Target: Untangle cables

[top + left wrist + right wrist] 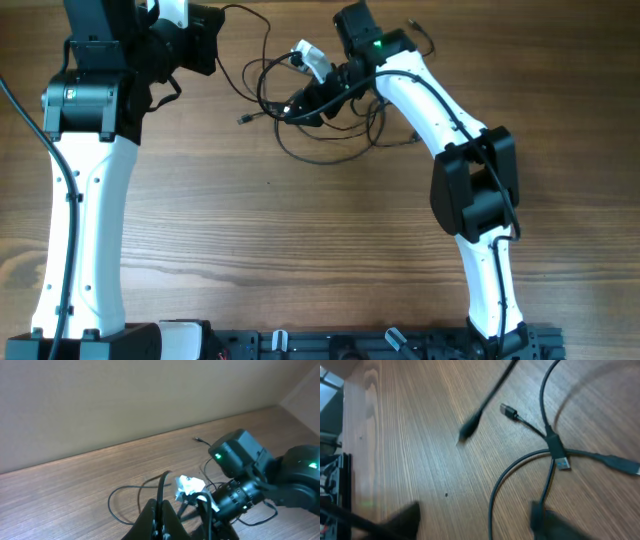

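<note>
The cables (320, 135) lie as loose black loops at the far middle of the table, with a small plug end (245, 119) sticking out to the left. My left gripper (212, 40) is shut on one thin black cable (163, 487) that runs up from its fingertips (162, 520). My right gripper (300, 105) hovers low over the tangle with its fingers wide apart (477, 520). One strand (492, 500) lies between them, and several plug ends (562, 462) lie just ahead on the wood.
A white piece (310, 57) sits on my right gripper and also shows in the left wrist view (189, 485). A loose plug (197, 439) lies near the far wall. The black rail (350, 345) runs along the table's near edge.
</note>
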Controlling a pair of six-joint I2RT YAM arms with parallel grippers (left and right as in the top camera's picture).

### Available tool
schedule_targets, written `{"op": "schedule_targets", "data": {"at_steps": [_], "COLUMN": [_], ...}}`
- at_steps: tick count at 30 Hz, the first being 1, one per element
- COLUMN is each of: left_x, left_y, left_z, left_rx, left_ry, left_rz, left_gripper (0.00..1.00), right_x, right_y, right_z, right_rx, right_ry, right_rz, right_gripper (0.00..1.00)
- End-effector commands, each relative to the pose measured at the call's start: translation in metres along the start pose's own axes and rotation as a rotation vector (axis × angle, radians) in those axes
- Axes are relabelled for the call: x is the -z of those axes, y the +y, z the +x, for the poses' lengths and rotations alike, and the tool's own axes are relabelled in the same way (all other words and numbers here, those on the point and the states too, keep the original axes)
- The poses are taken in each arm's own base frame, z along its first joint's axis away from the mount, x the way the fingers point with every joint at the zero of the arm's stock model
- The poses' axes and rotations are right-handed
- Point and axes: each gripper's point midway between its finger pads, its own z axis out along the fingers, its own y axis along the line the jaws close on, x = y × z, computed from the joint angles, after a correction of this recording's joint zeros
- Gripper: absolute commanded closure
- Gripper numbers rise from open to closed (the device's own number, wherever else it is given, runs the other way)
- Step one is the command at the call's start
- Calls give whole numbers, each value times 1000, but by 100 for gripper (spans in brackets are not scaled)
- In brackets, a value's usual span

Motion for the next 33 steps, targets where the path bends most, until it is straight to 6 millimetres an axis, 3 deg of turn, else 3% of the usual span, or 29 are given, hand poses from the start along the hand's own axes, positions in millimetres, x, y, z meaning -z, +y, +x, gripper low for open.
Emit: {"op": "schedule_targets", "data": {"at_steps": [1,2,16,27,31,33], "left_x": [7,7,3,-1,-2,-2], "left_y": [-1,-1,1,6,7,7], "left_z": [-7,-7,-4,-1,0,0], "left_rx": [4,4,10,14,15,15], "left_ry": [-26,-26,-12,-2,0,1], "left_rz": [6,6,7,-16,-15,-15], "left_gripper": [96,96,96,96,86,72], "right_x": [-12,-12,-8,26,41,49], "right_y": [3,3,3,-22,-34,-38], "right_z": [6,6,5,-8,-8,-10], "right_rx": [-39,-39,-55,-119,-168,-176], "right_ry": [8,8,4,-82,-104,-117], "right_rz": [-47,-47,-52,1,23,34], "right_gripper": [87,96,96,96,96,96]}}
